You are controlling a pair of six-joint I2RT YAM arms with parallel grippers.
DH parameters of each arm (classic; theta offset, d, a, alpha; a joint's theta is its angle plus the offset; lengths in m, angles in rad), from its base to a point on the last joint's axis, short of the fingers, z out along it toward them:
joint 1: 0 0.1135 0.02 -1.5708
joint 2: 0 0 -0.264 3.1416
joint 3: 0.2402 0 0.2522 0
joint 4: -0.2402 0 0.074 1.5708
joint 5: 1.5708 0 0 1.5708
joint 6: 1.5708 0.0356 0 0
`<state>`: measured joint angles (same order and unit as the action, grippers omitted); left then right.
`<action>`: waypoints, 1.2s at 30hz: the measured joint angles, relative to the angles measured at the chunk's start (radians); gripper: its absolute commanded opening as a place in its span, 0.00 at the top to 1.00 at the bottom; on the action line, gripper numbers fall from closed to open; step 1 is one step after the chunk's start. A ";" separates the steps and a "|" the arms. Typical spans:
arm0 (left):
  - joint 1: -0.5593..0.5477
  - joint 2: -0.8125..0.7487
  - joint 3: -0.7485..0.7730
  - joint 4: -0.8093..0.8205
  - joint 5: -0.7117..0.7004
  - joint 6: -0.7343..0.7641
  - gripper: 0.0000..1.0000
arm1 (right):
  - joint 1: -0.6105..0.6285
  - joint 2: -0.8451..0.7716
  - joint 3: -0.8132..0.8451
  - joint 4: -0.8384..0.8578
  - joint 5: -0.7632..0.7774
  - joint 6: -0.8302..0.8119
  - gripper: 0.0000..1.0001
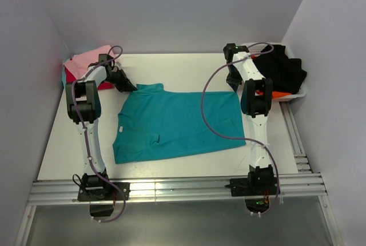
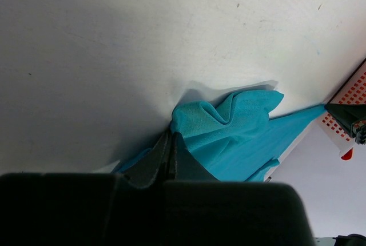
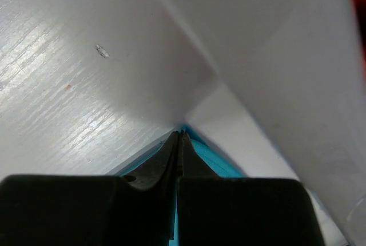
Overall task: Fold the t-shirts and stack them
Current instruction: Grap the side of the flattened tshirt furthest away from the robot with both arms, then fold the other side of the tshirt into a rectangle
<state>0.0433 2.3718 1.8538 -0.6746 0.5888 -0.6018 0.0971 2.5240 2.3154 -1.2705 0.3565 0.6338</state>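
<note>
The tabletop [image 1: 171,66] carries the teal t-shirt [image 1: 177,123] spread flat across its middle. At 2 o'clock the white basket [image 1: 301,90] holds a black t-shirt [image 1: 280,68] and an orange t-shirt [image 1: 278,95]. A pile topped by a pink t-shirt [image 1: 86,58] sits at 10 o'clock.

The left fingers [image 2: 157,163] are pinched on a bunched fold at the shirt's 11 o'clock corner. The right fingers [image 3: 163,160] are closed on only a sliver of teal at the 1 o'clock corner.

That thin right-hand bite seems likeliest to slip once the edge lifts, dropping one side and skewing the fold. The left bunch may crease the cloth. The right arm's purple cable [image 1: 205,114] lies over the shirt and could drag it.
</note>
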 measured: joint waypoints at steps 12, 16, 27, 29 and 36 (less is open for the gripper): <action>0.000 0.000 0.006 -0.006 -0.014 0.006 1.00 | 0.005 -0.010 -0.019 0.010 0.018 -0.005 1.00; -0.004 -0.011 0.007 -0.007 -0.050 -0.001 1.00 | 0.005 -0.032 -0.042 0.005 -0.009 -0.005 1.00; -0.010 -0.148 -0.022 0.005 -0.177 -0.032 1.00 | 0.005 -0.135 -0.157 -0.026 -0.122 0.004 1.00; -0.012 -0.168 -0.022 0.004 -0.190 -0.034 1.00 | 0.005 -0.160 -0.176 -0.020 -0.138 0.006 1.00; -0.015 -0.193 -0.022 -0.006 -0.220 -0.035 1.00 | 0.005 -0.254 -0.230 0.006 -0.167 0.008 1.00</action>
<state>0.0284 2.1792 1.8317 -0.6811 0.3691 -0.6365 0.1020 2.2704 2.0857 -1.2640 0.1898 0.6418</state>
